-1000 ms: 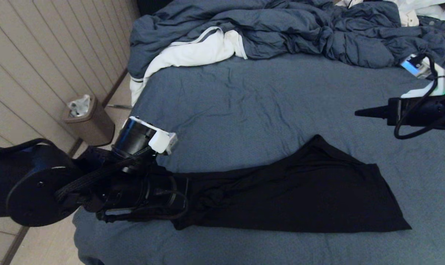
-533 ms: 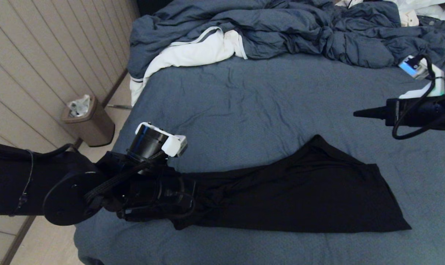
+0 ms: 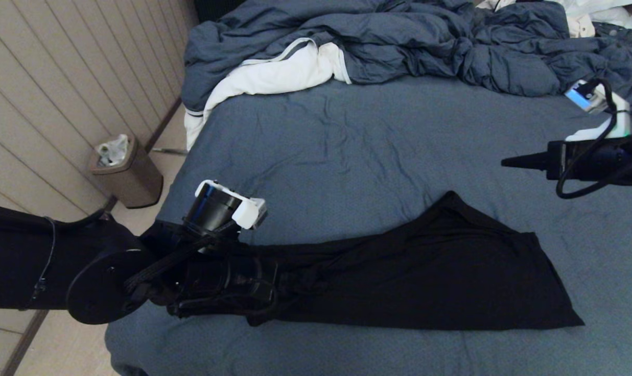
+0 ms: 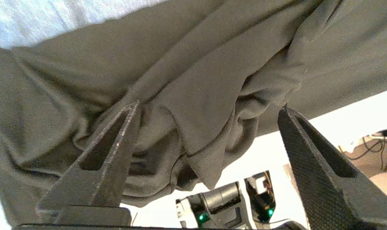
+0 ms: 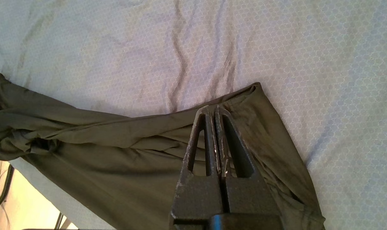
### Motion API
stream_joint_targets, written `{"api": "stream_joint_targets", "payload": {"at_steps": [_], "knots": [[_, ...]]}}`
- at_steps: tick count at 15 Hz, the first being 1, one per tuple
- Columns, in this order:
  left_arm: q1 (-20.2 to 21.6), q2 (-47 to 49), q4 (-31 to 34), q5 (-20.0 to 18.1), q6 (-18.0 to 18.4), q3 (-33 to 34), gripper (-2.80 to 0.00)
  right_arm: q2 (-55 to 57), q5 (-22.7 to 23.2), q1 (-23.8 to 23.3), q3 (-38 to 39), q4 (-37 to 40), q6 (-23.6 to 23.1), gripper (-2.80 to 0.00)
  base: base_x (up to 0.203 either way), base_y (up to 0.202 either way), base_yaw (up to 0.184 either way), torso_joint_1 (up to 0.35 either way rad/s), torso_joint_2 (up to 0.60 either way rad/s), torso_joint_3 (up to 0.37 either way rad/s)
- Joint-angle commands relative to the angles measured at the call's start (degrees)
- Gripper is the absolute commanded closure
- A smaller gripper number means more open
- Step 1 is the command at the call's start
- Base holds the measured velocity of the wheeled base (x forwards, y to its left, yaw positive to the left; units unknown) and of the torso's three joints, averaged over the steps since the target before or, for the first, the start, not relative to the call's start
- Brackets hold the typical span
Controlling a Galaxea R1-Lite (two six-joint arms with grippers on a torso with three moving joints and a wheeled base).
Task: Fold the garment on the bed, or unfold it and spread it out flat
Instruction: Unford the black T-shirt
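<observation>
left wrist view: left gripper (image 4: 209,108) jaws spread wide around a bunched end of the garment (image 3: 425,277), likely about to close on it. garment lies folded long on the bed (image 3: 347,141), near edge. right gripper (image 3: 506,162) shut, empty, parked above, clear.

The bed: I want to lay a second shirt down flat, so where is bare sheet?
Bare sheet on the bed lies between the heaped duvet and the garment, plus a thin strip along the near edge. It is crowded at the left gripper, at the garment's bunched end.
</observation>
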Motion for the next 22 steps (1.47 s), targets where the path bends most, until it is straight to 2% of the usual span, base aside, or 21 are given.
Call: {"api": "stream_joint_targets", "payload": {"at_steps": [1, 2, 3, 7, 10, 13, 16, 19, 22], "knots": [[-0.17, 1.26, -0.05, 0.02, -0.27, 0.11, -2.80, 0.16, 0.24, 0.00, -0.11, 0.05, -0.06, 0.00, 0.000, 0.000, 0.000, 0.000, 0.00, 0.000], [-0.17, 1.37, -0.05, 0.02, -0.20, 0.20, -2.80, 0.16, 0.24, 0.00, -0.14, 0.05, -0.06, 0.00, 0.000, 0.000, 0.000, 0.000, 0.00, 0.000], [-0.17, 1.58, -0.05, 0.10, -0.20, 0.20, 0.00, 0.16, 0.24, -0.09, -0.19, 0.05, -0.06, 0.00, 0.000, 0.000, 0.000, 0.000, 0.00, 0.000], [-0.05, 1.81, -1.60, 0.49, -0.28, -0.59, 0.00, 0.16, 0.24, 0.00, -0.19, 0.05, -0.06, 0.00, 0.000, 0.000, 0.000, 0.000, 0.00, 0.000], [0.70, 2.32, -4.14, 3.43, 0.55, -1.19, 0.00, 0.43, 0.33, 0.00, -0.23, 0.05, -0.06, 0.00, 0.000, 0.000, 0.000, 0.000, 0.00, 0.000], [4.05, 2.72, -4.60, 3.60, 4.00, -3.38, 0.00, 0.25, 0.33, 0.00, -0.23, 0.05, -0.06, 0.00, 0.000, 0.000, 0.000, 0.000, 0.00, 0.000], [9.06, 5.80, -6.71, 3.48, 5.84, -8.53, 0.00, 0.15, 0.33, 0.06, -0.07, 0.05, -0.06, 0.00, 0.000, 0.000, 0.000, 0.000, 0.00, 0.000], [10.03, 8.97, -12.51, 3.59, 9.71, -12.39, 0.00, 0.08, 0.33, 0.00, -0.10, 0.05, -0.06, 0.00, 0.000, 0.000, 0.000, 0.000, 0.00, 0.000], [10.99, 12.08, -14.28, 3.71, 11.03, -16.43, 0.00, 0.16, 0.33, 0.09, 0.03, 0.05, -0.06, 0.00, 0.000, 0.000, 0.000, 0.000, 0.00, 0.000]]}}
